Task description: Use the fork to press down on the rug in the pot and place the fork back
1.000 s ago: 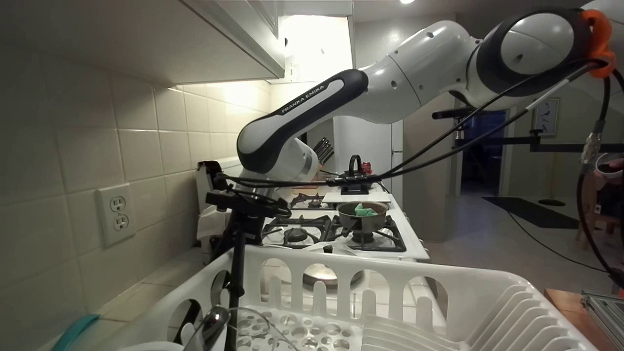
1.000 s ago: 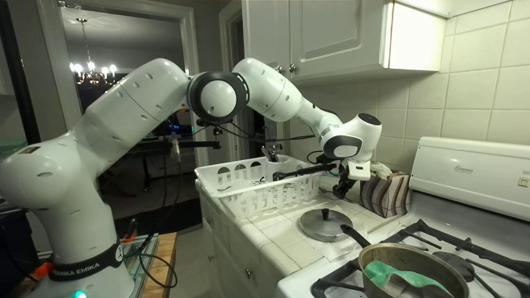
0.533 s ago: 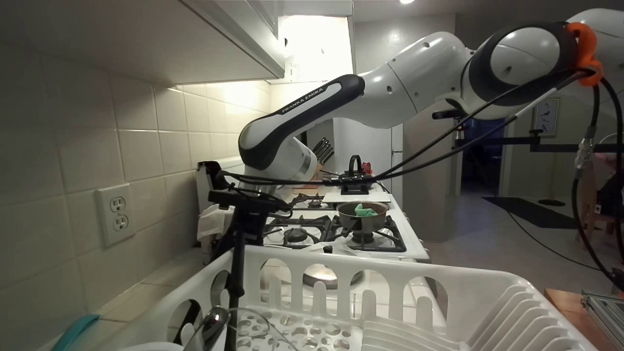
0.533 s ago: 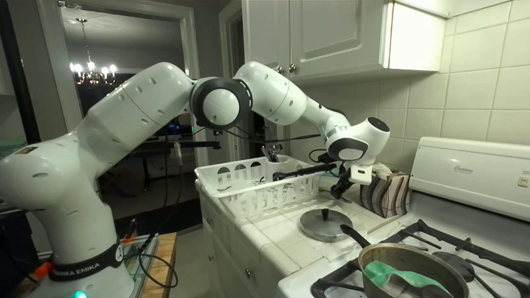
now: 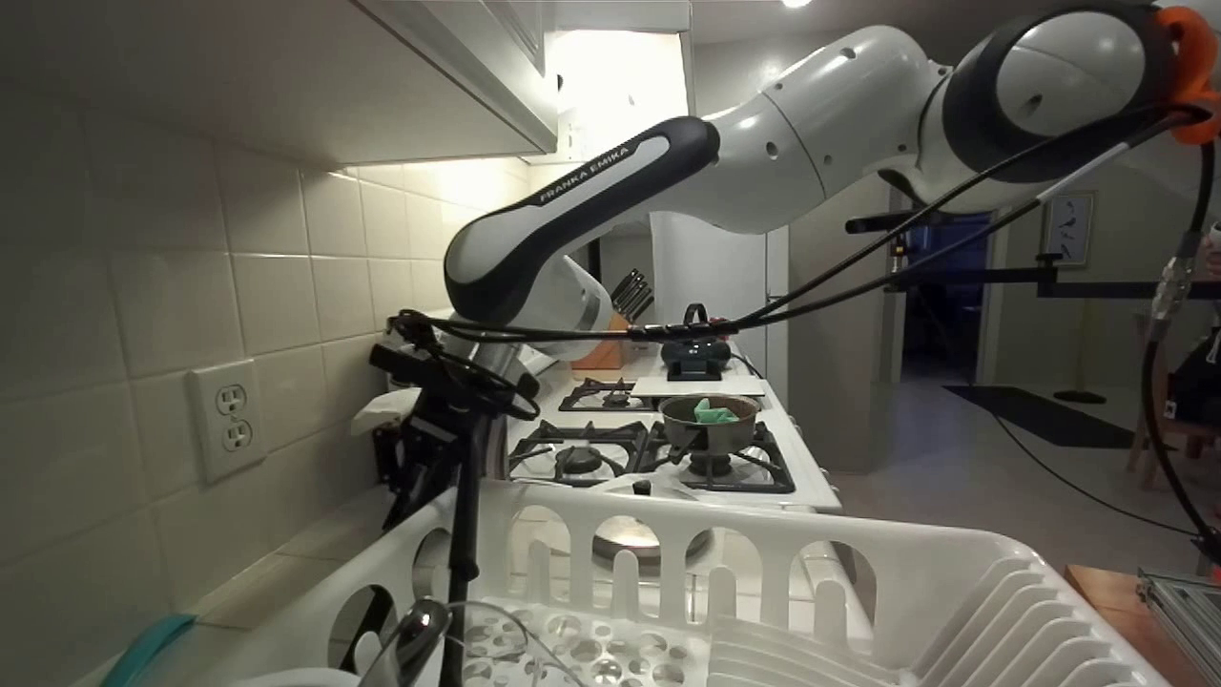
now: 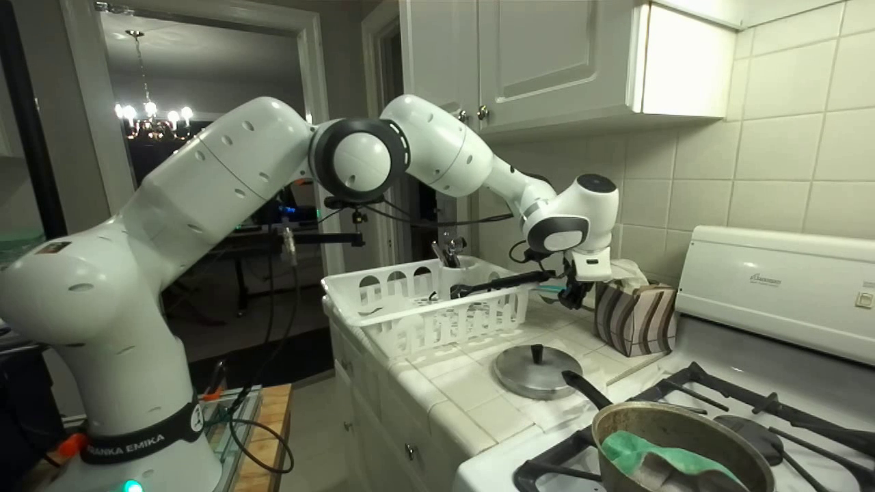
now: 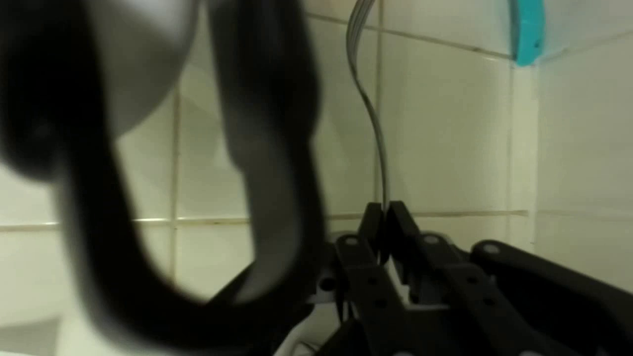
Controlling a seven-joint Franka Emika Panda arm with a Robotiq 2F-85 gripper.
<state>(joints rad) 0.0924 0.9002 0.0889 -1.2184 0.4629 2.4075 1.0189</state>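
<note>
The fork (image 7: 370,106) is held by its handle between the fingertips of my gripper (image 7: 384,210) in the wrist view, its tines at the top over white tiles. I cannot tell whether it touches them. In an exterior view my gripper (image 6: 573,297) is above the counter beside the striped bag; the fork does not show clearly there. The pot (image 6: 690,425), a metal saucepan with a raised black handle, stands on the stove, away from the gripper. The green cloth, the rug, (image 6: 656,456) lies inside it. Pot (image 5: 711,437) and cloth (image 5: 713,412) also show in an exterior view.
A white dish rack (image 6: 410,331) stands beside the gripper, with a black pole (image 6: 506,281) across it. A lid (image 6: 536,376) lies on the counter. The striped bag (image 6: 636,324) stands by the stove (image 6: 786,266). A teal object (image 7: 529,32) lies near the wall.
Compared with half a second ago, the gripper and wrist have risen and moved back, toward the wall and rack. White tissue at the bag has shifted left in an exterior view. The pot has not moved.
</note>
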